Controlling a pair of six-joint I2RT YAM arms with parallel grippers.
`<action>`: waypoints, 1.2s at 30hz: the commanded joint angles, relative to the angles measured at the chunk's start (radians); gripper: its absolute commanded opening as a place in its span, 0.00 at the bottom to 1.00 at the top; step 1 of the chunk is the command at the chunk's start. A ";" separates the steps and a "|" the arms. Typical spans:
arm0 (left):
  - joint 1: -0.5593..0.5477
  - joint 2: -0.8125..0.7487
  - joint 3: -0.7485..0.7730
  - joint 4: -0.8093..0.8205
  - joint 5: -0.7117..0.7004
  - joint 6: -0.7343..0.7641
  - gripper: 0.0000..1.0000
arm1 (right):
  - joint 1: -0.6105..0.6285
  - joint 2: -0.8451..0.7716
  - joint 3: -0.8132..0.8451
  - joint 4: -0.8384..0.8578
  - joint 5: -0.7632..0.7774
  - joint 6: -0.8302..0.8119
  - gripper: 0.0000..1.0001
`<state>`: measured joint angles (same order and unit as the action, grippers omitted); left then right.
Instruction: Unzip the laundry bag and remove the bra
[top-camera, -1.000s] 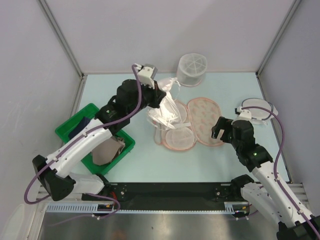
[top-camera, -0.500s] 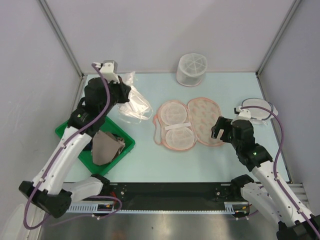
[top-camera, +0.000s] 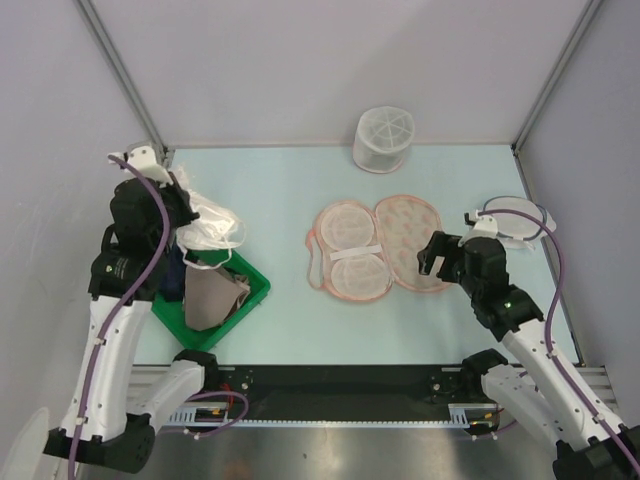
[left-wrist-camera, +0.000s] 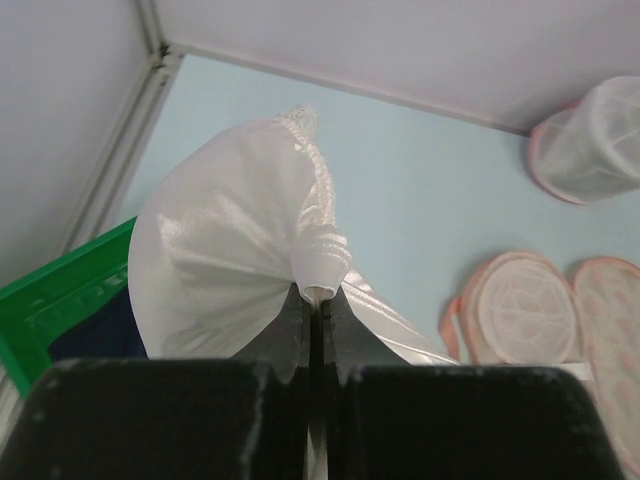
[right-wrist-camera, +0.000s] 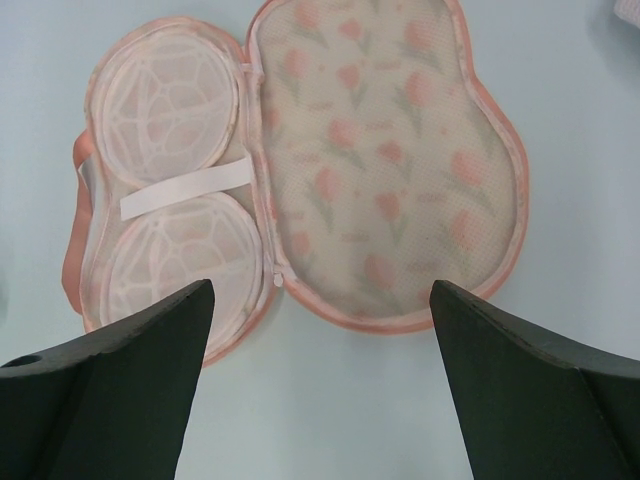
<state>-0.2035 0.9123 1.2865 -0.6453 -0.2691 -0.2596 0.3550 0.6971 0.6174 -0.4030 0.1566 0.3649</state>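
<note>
Whitish soft bra is clamped in my left gripper, already out of the open peach fabric laundry bag, so next I should lower and release it.

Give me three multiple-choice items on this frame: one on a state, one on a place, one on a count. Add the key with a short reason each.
1. The laundry bag is:
A) zipped shut
B) unzipped, spread open flat
C) rolled up

2. The bra is:
A) inside it
B) pinched in the left gripper, up by the green bin
C) under it

3. Cloths showing in the bin:
A) none
B) two
C) five

Key:
1 B, both halves lie side by side, insides up.
2 B, the wrist view shows the fingers shut on white fabric.
3 B, a tan cloth and a dark navy cloth.
</note>
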 joint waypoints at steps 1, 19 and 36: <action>0.101 -0.049 -0.018 -0.080 -0.035 0.032 0.00 | -0.007 0.005 0.025 0.062 -0.025 -0.007 0.95; 0.303 -0.047 -0.309 0.047 0.056 0.039 0.00 | -0.008 0.028 -0.005 0.112 -0.068 -0.003 0.95; 0.454 0.137 -0.412 0.072 0.085 0.022 1.00 | -0.014 0.039 -0.021 0.131 -0.072 0.005 0.95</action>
<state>0.2276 1.0531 0.8818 -0.5999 -0.1978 -0.2348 0.3450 0.7315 0.6022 -0.3153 0.0952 0.3656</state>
